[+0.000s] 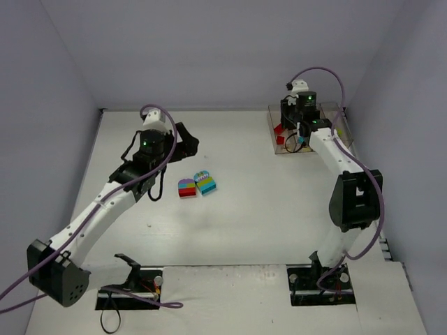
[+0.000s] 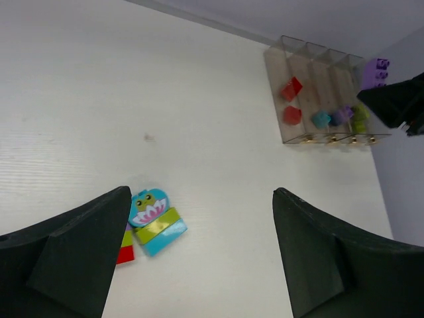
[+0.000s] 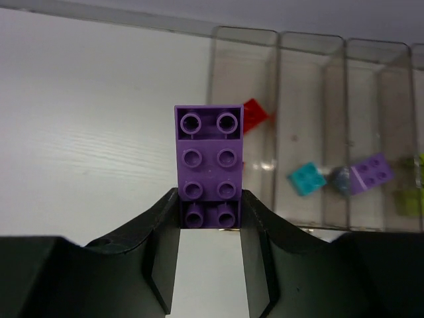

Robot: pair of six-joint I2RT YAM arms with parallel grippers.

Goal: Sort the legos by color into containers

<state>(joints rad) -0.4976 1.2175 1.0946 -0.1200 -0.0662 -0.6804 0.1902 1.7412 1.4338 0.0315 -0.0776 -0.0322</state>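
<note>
Right wrist view, purple brick clamped between right gripper jaws at lower centre, containers seen across upper right, right arm stretched far forward, left gripper spread wide over stacked bricks, lower left of left wrist view.

Right gripper pinching a long purple brick, studs to the lens; behind it the clear containers in a row; red brick in the leftmost, teal brick next, small purple brick third, lime piece at the edge.
</note>
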